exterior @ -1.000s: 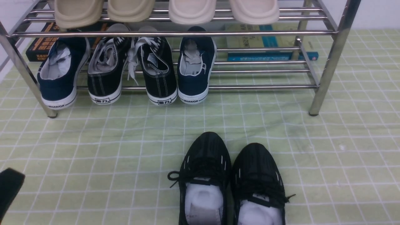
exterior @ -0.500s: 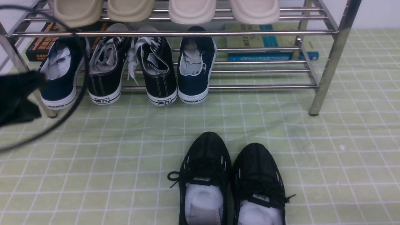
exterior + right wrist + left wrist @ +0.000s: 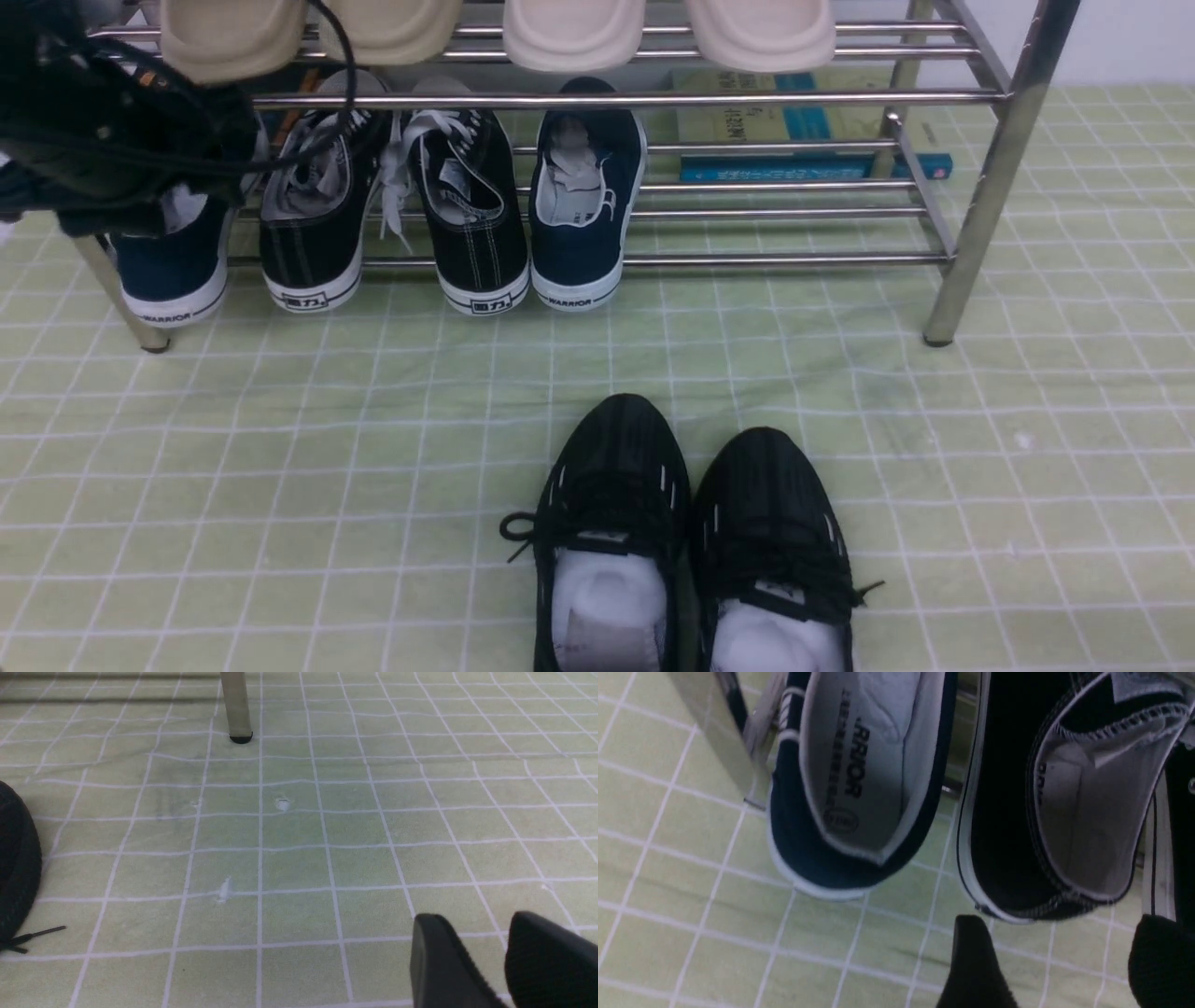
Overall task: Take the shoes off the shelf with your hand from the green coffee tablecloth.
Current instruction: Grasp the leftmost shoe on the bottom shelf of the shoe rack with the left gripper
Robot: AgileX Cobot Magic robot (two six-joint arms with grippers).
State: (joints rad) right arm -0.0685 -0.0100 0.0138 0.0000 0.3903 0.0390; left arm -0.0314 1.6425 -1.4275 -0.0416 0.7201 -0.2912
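The shoes, black canvas sneakers with white laces, sit heel-out on the lower tier of the chrome shelf (image 3: 784, 261): one (image 3: 313, 210) beside the other (image 3: 471, 219). My left gripper (image 3: 121, 140), bulky and black with looping cables, hangs at the shelf's left end, over the left navy slip-on (image 3: 173, 271). In the left wrist view it (image 3: 1064, 947) is open, with bare cloth between its fingertips. It is just short of the heel of the left sneaker (image 3: 1064, 812). The right gripper (image 3: 481, 952) is open and empty over the green tablecloth (image 3: 299, 868).
A second navy slip-on (image 3: 583, 210) stands right of the sneakers. Beige slippers (image 3: 574, 33) lie on the top tier and books (image 3: 794, 140) lie behind the shelf. Two all-black mesh trainers (image 3: 691, 532) stand on the cloth (image 3: 280, 467) at the front. A shelf leg (image 3: 719, 732) stands beside the left slip-on.
My left gripper moved from the front left corner to the shelf's left end and went from shut to open. The shoes have not moved.
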